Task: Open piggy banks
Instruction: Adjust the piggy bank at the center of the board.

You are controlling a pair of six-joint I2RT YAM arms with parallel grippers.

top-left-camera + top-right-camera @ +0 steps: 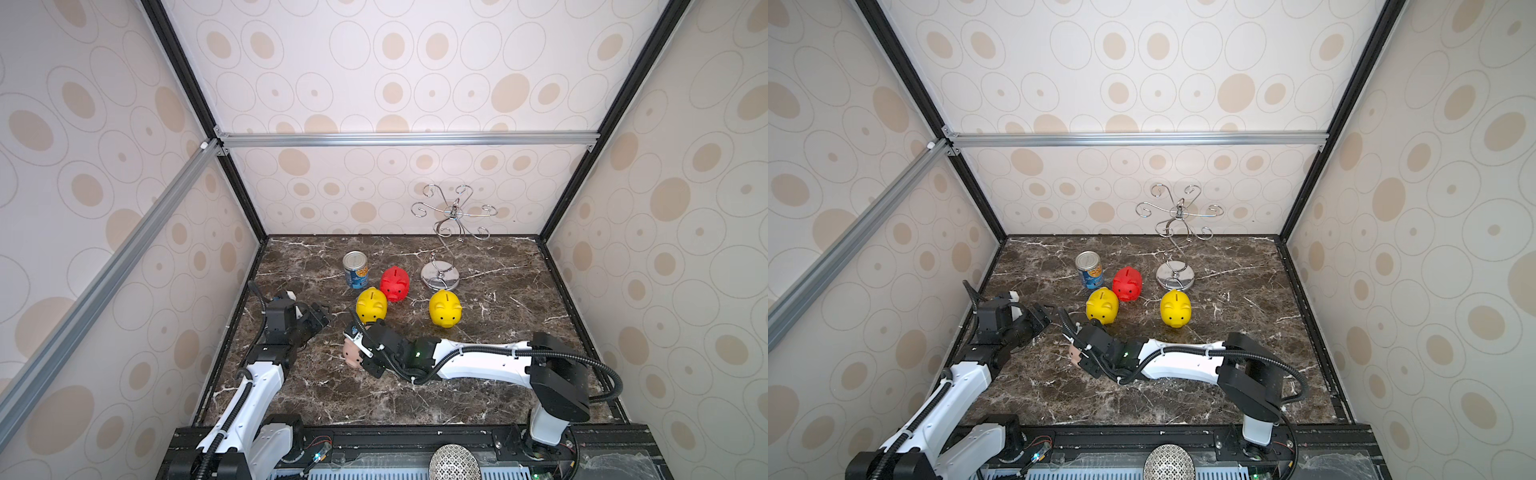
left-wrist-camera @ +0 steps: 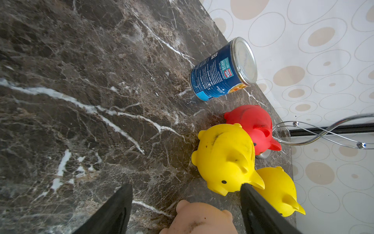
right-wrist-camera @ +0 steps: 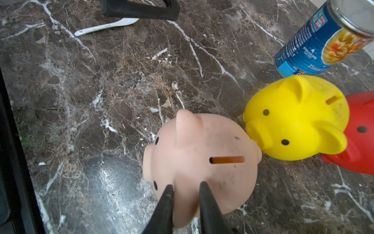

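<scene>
The right fingers (image 3: 208, 208) pinched an ear of the pale pink piggy bank (image 3: 202, 158). It stood upright on the worktop (image 1: 478, 374), toward the near left, just beside a yellow piggy bank (image 3: 297, 117). The left fingers (image 2: 261, 212) stood spread, holding nothing, just left of the pink one.

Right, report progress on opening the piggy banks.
Done: nothing visible; no plug lies out on the marble table. In hand: the right gripper pinches the pink piggy bank at its ear, slot up; the left gripper hangs open near it. Left: all four, including the red piggy bank and two yellow piggy banks standing upright.
</scene>
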